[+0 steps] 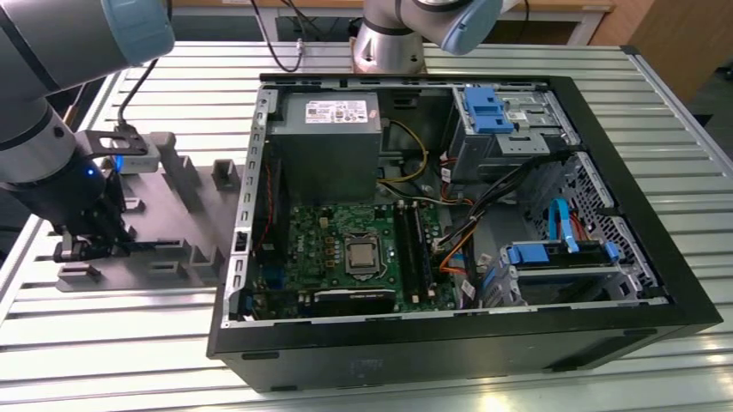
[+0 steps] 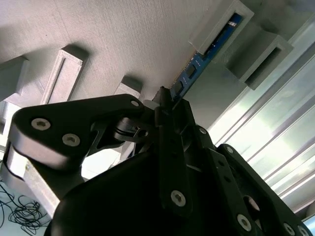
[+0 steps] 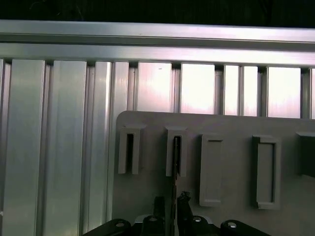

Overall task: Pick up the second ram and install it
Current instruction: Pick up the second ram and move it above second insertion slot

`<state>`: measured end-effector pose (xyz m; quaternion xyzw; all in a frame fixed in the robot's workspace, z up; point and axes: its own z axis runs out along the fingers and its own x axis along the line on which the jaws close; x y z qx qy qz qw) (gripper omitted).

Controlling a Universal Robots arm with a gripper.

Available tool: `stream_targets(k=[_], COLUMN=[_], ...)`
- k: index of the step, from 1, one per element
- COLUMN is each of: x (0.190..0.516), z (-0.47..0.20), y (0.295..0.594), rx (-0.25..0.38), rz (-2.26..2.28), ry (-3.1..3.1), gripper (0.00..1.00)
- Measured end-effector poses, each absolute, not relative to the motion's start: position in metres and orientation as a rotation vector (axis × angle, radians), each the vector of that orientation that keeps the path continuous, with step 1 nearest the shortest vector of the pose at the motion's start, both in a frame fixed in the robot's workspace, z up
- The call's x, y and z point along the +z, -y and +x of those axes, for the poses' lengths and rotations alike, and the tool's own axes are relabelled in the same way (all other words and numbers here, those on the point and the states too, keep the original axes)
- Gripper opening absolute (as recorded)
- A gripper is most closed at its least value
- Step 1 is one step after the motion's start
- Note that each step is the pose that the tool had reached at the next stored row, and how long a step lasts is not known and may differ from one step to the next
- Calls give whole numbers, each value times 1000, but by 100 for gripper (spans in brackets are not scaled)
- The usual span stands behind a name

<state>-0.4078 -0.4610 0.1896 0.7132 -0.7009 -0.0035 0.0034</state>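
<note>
In the exterior view, the end effector (image 1: 87,247) sits low over the grey fixture plate (image 1: 189,215), on the exterior view's left of the open computer case (image 1: 641,215). The second wrist view shows it clamped on the second ram (image 2: 198,63), whose far end sits in a fixture block (image 2: 212,30). In the first wrist view the ram stands edge-on.

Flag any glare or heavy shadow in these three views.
Exterior view: lamp glare on the table slats in front of the computer case. First wrist view: slats glare white; a black band lies beyond them. Second wrist view: the gripper is a dark, underlit mass; slats beside it shine.
</note>
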Motion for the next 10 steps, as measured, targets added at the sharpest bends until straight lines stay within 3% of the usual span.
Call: stream_targets(k=[8, 9, 10], x=[188, 188, 188], z=[-408, -408, -408], y=[461, 461, 461], rx=[-11, -11, -11], rz=[2236, 2236, 2236], ry=[2197, 2197, 2197], gripper=[24, 16, 16])
